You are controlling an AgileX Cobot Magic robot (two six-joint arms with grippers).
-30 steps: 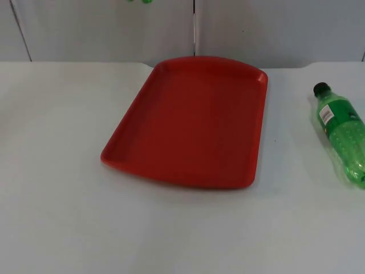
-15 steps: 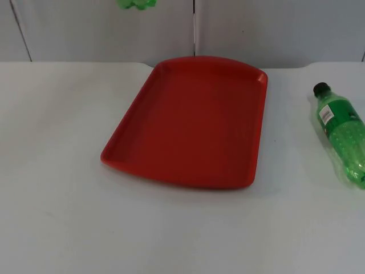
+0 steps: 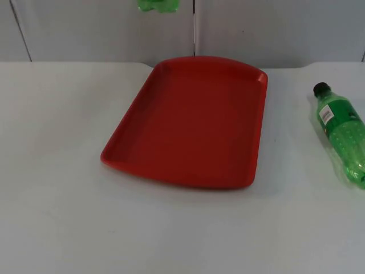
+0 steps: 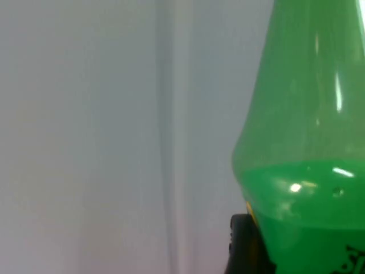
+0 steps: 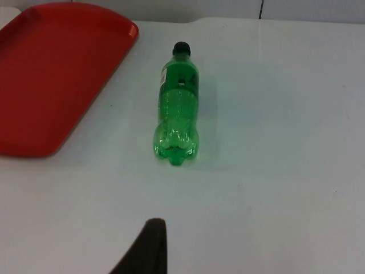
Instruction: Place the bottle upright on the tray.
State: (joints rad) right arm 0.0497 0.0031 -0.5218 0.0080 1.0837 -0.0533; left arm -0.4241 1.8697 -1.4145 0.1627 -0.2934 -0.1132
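We see the white table top (image 3: 63,228) bare and wide along its near edge and left side, ending at the grey partition wall (image 3: 85,28). The red rectangular plastic tray (image 3: 188,123) lies flat toward the table's far edge, holding nothing. A green plastic bottle with a black cap (image 3: 342,134) lies on its side by the right edge, well apart from the tray. A second green plastic bottle (image 4: 308,142) hangs up by the wall behind the tray, held in the claw (image 4: 244,245) of the left gripper. The right gripper hovers over the table near the lying bottle; its fingers we cannot judge.
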